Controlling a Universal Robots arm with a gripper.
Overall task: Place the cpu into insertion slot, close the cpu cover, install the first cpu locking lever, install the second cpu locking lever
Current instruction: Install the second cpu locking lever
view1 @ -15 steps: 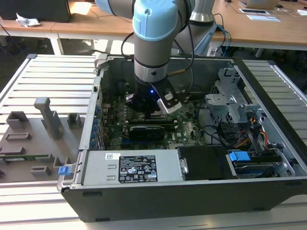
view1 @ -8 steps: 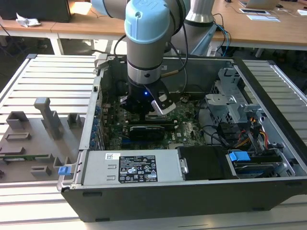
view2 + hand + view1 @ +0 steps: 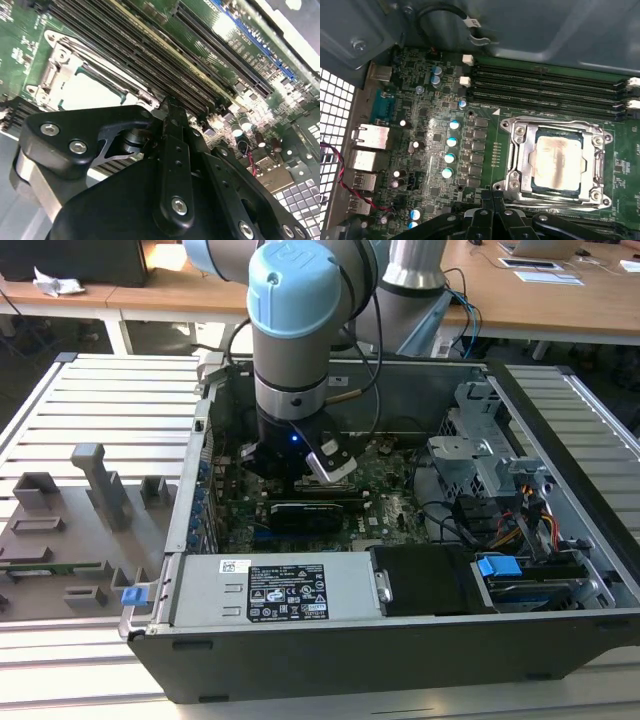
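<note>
We see cpu [image 3: 555, 162] seated in insertion slot [image 3: 536, 186], cpu cover [image 3: 520, 159] down over it. Gripper [image 3: 492, 199] just beside cover edge, fingers together, holding nothing. Our worry: levers possibly unlatched; nudge on cover could lift frame, shift chip on pins.

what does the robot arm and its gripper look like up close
The silver-grey tubular arm carries a pale blue round joint cap and a black wrist with a small blue light. Black cables trail behind it. The matte black gripper has flat angular linkage plates fastened with silver screws.
</note>
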